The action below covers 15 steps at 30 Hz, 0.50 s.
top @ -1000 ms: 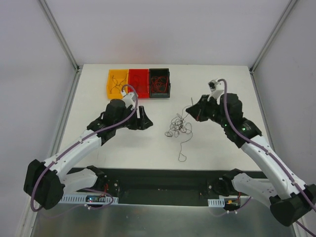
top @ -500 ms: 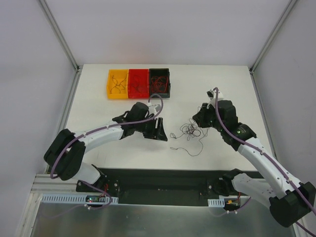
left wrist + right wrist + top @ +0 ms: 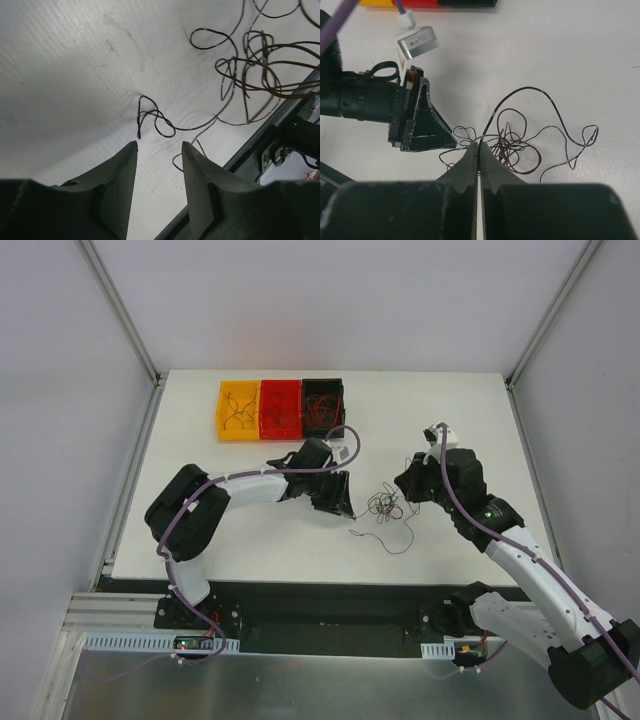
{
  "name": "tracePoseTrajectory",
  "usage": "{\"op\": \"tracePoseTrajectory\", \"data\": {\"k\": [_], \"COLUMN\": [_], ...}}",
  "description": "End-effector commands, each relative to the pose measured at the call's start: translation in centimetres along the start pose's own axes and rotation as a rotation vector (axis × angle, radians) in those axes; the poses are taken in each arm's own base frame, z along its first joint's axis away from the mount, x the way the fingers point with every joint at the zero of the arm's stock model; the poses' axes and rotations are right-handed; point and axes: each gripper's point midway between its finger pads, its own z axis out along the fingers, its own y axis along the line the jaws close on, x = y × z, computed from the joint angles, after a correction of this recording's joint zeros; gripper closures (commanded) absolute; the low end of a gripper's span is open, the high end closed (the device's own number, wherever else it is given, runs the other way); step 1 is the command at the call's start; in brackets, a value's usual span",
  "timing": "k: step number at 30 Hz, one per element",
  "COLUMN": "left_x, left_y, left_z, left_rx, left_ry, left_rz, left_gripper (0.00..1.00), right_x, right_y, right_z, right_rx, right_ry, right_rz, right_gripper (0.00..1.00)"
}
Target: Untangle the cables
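Sprawling on the white table, cables; left jaws released, right jaws grasping them.

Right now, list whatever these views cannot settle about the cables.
Top view: the tangle is too thin to count strands or trace crossings.
Left wrist view: the brown loops are cut off by the right edge.
Right wrist view: the black cable vanishes between the shut jaws, which hide its end.
Same view: the bins are cut off by the top edge.
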Motion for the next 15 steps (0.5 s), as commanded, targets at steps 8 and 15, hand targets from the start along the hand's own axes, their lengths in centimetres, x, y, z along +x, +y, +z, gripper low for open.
{"op": "tracePoseTrajectory", "data": {"k": [8,15], "left_x": [-0.1,-1.1], "left_y": [1.8,2.2], "left_z": [2.5,3.2], "left_rx": [-0.076,-0.111], "left_ry": [0.039,0.013], "left_rz": [-0.028,0.019], "left_gripper": [0.72,0.89], "right_x": [-1.0,-0.4], "right_y": [0.1,0.5], "right_z": [-0.8,-0.3], "right_rx": [-0.019,-0.043], "right_ry": [-0.067,-0.053], "right_rz": [-0.011,0.022], "right_gripper": [1.00,1.00]}}
